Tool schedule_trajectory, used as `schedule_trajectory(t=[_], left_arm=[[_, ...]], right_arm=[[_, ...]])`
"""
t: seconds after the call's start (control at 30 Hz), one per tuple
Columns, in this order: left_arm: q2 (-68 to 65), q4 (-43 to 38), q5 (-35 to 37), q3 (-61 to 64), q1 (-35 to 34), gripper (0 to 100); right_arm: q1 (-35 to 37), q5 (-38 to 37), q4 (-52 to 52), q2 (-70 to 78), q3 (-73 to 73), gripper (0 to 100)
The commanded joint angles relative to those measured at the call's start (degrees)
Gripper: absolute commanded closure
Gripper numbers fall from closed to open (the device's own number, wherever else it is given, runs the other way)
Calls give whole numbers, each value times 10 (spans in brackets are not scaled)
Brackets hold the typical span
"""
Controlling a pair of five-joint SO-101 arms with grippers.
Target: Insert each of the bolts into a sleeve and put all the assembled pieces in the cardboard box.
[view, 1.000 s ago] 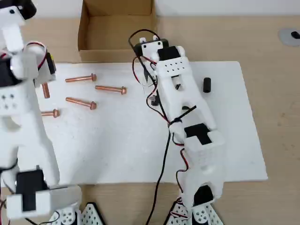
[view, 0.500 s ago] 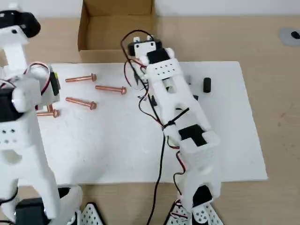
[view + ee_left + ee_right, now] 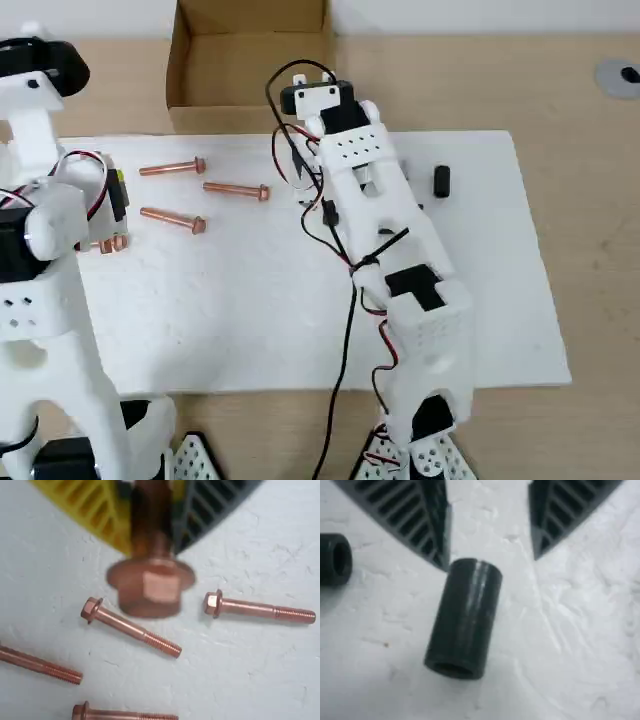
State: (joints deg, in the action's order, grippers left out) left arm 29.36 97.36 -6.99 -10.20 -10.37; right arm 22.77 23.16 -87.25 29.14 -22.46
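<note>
L arm (image 3: pixel 50 300): white, base at near-left table corner, links rising steeply twd camera, wrist w/ black servo bent fwd & down. L gripper (image 3: pixel 152 535) points down at the mat, one yellow finger (image 3: pixel 95 510) & one black finger (image 3: pixel 210 505) clamped either side of a copper bolt (image 3: pixel 150 580), head end hanging below the tips. R arm (image 3: pixel 400 250): base near-centre, stretched low & fwd, angled slightly left, red/black cables along it. R gripper (image 3: pixel 487 525) faces down close to the mat, dark ribbed fingers (image 3: pixel 405 510) wide apart.
</note>
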Motion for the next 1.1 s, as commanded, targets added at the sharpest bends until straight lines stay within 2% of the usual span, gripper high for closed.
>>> schedule_trajectory(t=[0.0, 0.43, 0.9, 1.07], left_arm=[[17, -11, 1, -1, 4, 990], [18, -11, -1, -1, 5, 990], [18, -11, -2, -4, 5, 990], [20, -11, -3, -5, 3, 990]], right_arm=[[-6, 3, 5, -4, -23, 857], [-7, -1, -4, 74, -29, 857], [-6, -107, -2, 75, -77, 857], [-7, -112, -1, 76, -73, 857]])
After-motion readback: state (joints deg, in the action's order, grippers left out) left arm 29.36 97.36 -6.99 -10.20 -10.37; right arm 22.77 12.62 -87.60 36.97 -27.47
